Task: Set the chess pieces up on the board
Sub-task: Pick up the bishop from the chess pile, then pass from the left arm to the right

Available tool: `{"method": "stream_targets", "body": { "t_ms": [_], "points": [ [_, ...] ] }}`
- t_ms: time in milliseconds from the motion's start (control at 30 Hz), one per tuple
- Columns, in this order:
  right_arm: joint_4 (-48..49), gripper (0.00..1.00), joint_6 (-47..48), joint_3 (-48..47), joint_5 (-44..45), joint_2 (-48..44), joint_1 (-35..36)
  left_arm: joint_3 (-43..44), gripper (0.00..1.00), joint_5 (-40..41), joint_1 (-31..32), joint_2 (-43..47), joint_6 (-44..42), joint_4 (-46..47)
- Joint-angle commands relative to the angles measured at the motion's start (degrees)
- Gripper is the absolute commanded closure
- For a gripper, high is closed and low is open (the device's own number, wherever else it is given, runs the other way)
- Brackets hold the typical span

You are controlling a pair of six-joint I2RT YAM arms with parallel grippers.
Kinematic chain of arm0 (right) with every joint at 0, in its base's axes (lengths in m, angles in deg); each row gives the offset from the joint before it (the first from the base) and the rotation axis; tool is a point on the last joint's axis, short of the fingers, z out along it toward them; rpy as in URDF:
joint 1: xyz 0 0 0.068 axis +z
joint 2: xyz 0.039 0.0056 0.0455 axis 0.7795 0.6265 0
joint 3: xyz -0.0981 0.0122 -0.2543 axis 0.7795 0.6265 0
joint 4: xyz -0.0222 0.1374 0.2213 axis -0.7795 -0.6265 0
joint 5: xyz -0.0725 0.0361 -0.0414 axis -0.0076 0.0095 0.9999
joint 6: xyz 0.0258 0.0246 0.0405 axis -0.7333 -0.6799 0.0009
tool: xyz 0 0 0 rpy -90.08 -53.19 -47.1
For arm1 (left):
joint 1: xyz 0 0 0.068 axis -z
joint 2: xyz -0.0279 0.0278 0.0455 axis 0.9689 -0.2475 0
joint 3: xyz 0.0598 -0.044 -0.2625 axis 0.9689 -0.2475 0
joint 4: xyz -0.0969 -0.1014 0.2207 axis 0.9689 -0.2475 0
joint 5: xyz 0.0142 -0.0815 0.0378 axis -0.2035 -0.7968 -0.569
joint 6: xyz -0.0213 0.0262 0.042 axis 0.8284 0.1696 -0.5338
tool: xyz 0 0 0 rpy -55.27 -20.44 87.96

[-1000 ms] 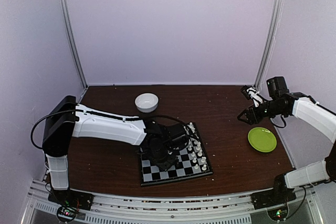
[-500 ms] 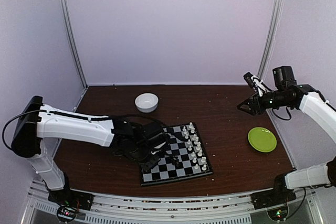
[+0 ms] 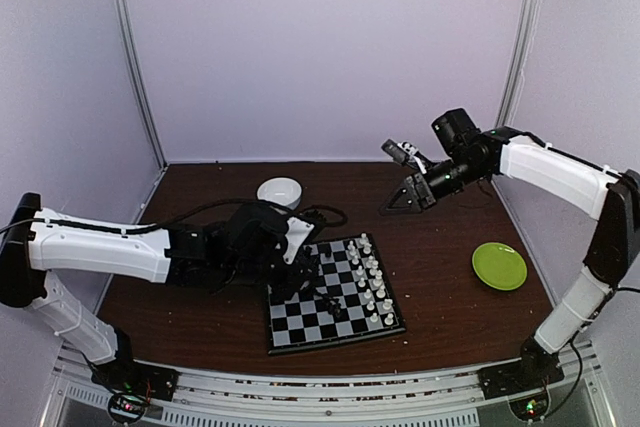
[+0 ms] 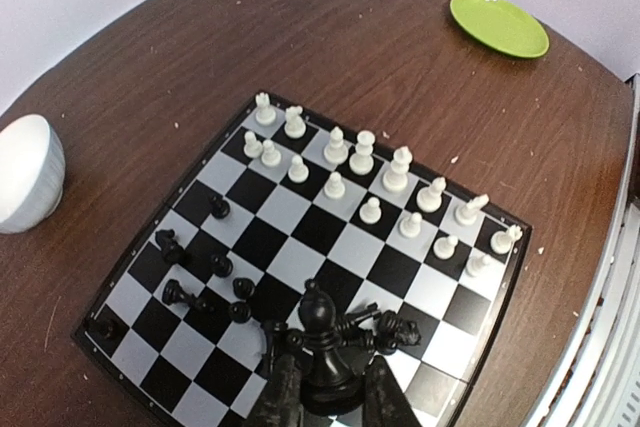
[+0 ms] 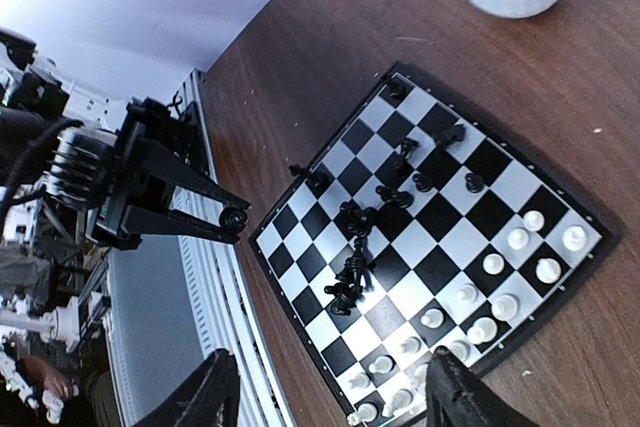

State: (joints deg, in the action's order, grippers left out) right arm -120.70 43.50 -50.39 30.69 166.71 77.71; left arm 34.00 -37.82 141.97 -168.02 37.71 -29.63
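The board (image 3: 300, 327) lies near the table's front edge, and in the left wrist view the board (image 4: 350, 247) takes up the lower middle of the frame. White chess pieces (image 4: 400, 172) stand in two rows along its right side (image 3: 372, 277). Black ones are scattered on the left, and a few lie in a heap (image 4: 385, 327) (image 5: 350, 277). My left gripper (image 4: 332, 372) is shut on a black bishop (image 4: 322, 322), held above the board's left part (image 3: 297, 269). My right gripper (image 3: 386, 179) hangs open and empty, high over the back of the table, and looks down on the board (image 5: 455, 242).
A white bowl (image 3: 279, 192) stands behind the board on the left. A green plate (image 3: 499, 265) lies to the right of the board. Crumbs dot the brown table. The metal rail runs along the near edge (image 5: 215, 277).
My left arm has pulled back to the left from the board's middle, with the black piece in its jaws. My right arm has swung left from over the green plate to above the table's back.
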Motion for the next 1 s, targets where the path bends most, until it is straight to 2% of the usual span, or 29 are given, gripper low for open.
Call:
{"method": "stream_targets", "body": {
  "t_ms": [0,267,500,667,867,967],
  "points": [
    [-7.3,0.34,-0.8,-5.2,-4.4,5.4,4.8,-0.4,0.87,2.1,-0.4,0.5,-2.6,9.6],
    [-3.2,0.47,-6.3,-5.2,-7.5,9.5,9.0,-0.2,0.87,0.6,-0.4,0.2,-3.2,11.3],
    [-0.2,0.51,-9.8,-7.0,-8.0,11.9,11.0,0.7,0.87,-0.4,-0.4,-0.9,-3.8,11.4],
    [6.1,0.53,-18.1,-7.1,-10.1,13.3,12.1,0.9,0.87,-1.4,-0.4,-1.6,-3.5,12.2],
    [6.3,0.55,-18.9,-7.8,-10.2,15.0,13.3,0.8,0.86,-1.9,-0.4,-1.7,-3.2,12.3],
    [7.2,0.61,-20.0,-8.0,-10.8,15.8,13.7,0.9,0.86,-1.9,-0.4,-1.9,-3.2,12.4]
  ]
}}
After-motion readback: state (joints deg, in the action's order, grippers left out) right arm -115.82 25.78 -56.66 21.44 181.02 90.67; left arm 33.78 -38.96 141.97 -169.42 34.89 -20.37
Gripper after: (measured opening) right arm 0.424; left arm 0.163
